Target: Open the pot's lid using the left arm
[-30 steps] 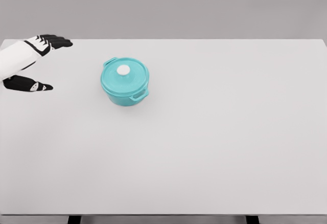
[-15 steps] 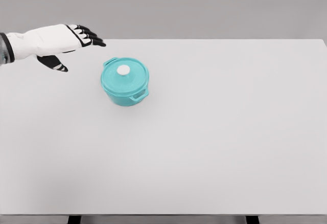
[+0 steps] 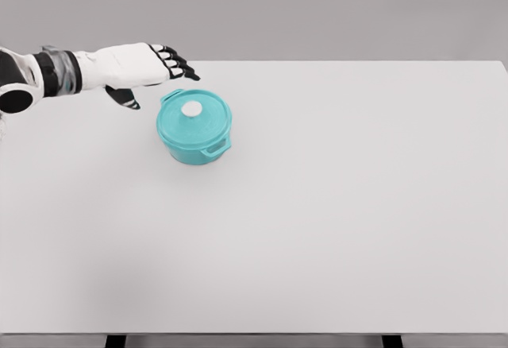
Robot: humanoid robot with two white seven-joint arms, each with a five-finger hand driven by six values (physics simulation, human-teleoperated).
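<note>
A teal pot [image 3: 194,129] stands on the white table [image 3: 317,205], left of the middle and toward the back. Its teal lid [image 3: 194,115] is seated on it, with a white round knob [image 3: 192,109] on top. My left hand [image 3: 155,74] reaches in from the left, hovering just up and left of the pot's rim. The fingers [image 3: 178,65] are stretched out flat and the thumb [image 3: 125,98] hangs below. It holds nothing and does not touch the lid. The right arm is out of view.
The table's far edge runs just behind the hand. A plain grey wall lies beyond it.
My left hand has swept rightward from the table's left edge toward the pot, and more of the forearm now shows. The pot and lid have not moved.
</note>
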